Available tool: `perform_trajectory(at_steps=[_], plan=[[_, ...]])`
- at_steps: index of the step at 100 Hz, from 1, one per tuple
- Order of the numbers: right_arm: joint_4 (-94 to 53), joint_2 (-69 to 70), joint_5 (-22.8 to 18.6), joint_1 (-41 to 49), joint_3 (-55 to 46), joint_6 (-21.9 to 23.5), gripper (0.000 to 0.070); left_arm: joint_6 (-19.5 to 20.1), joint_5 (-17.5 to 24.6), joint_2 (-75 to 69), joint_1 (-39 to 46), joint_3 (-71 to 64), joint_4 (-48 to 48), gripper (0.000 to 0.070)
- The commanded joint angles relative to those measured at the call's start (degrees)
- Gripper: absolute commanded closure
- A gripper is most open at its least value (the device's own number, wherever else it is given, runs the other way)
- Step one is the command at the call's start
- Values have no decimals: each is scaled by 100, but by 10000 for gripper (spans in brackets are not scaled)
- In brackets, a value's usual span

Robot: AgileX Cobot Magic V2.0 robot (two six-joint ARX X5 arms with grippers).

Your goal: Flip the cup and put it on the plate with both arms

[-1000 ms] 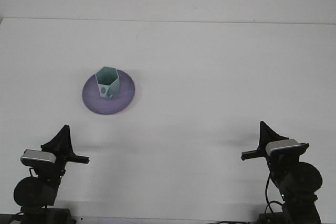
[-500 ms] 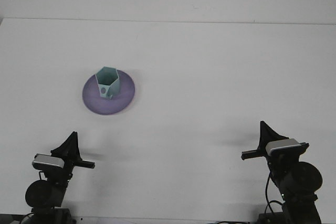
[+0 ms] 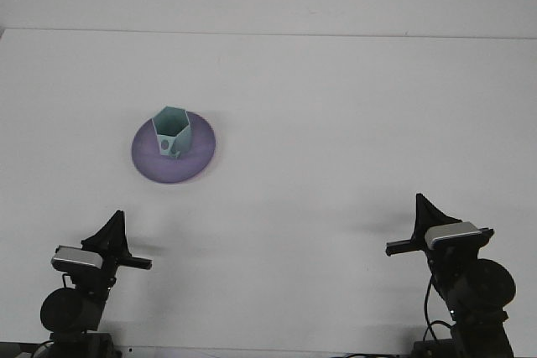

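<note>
The left gripper (image 3: 113, 228) sits lower and further right than a second ago, and has not shifted in the last half second. The right gripper (image 3: 418, 211) at lower right is unchanged. Neither holds anything. The cup (image 3: 172, 132) stands mouth-up on the purple plate (image 3: 197, 161), left of centre on the white table (image 3: 336, 123). Judgement: placement complete, arms parked. Finger spacing cannot be made out; both arm bases are cut off below.
</note>
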Motion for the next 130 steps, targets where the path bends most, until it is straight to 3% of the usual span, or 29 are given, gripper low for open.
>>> perform_trajectory(at_steps=[1,17,31,41,63,82,130], plan=[[74,22,2,2,57,13,700,-22,15,-2,7,-111,57,685],[90,22,11,2,57,-109,700,-22,15,-2,7,-111,57,685],[136,-221,402,-57,-125,-761,700,-22,15,-2,7,-111,57,685],[509,-802,391,-190,-662,-1252,700,-22,15,-2,7,-111,57,685],[592,-2201,393,-334,-1867,-1333,700,-22,15,-2,7,-111,57,685],[1045,-2184,387,-334,-2474,-1209,700,-22,13,4,7,-107,52,685],[1019,-2184,439,-330,-2461,-1222,700,-22,13,4,7,-103,57,685]])
